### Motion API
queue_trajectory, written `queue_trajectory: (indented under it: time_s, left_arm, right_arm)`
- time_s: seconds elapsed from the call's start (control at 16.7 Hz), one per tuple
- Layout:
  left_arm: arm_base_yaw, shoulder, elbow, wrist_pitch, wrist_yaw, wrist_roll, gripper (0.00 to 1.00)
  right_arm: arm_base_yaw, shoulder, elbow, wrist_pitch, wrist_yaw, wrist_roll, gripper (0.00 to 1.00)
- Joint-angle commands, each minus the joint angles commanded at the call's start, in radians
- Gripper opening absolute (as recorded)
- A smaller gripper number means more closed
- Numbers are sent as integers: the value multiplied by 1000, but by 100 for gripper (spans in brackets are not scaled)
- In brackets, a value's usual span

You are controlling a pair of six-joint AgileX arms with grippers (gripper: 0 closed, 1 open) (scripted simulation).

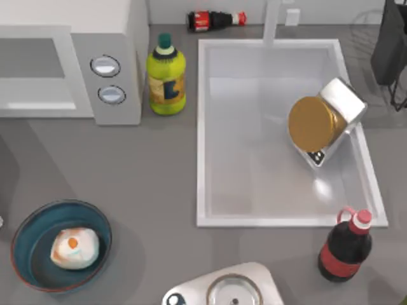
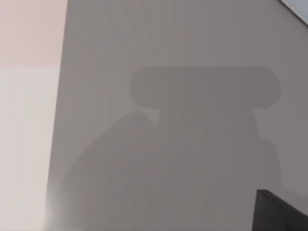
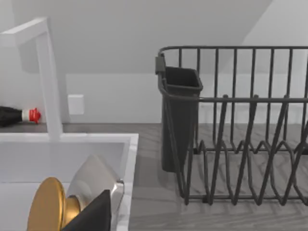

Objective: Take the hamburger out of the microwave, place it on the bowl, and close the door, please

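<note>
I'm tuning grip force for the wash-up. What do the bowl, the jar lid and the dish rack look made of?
Bowl: looks like glazed ceramic, with a glossy teal inside and a thin reddish-brown rim. Jar lid: probably brushed metal, gold with a soft sheen. Dish rack: thin dark bars, likely coated wire, matt.

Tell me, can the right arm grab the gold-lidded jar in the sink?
Probably yes. The gold-lidded jar lies uncovered in the sink on the table's right side, and the right wrist view shows it close by, with nothing over it.
</note>
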Motion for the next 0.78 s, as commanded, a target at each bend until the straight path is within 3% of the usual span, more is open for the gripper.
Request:
queue_trajectory:
  time_s: [0.42,0.78]
  left_arm:
    - [-12,-19,-30,9,-12,-24,0]
    - [-248,-264,-242,86,-140,-243,0]
  right_arm:
    - [0,0,0,0,0,0,100]
    - [0,0,0,0,0,0,100]
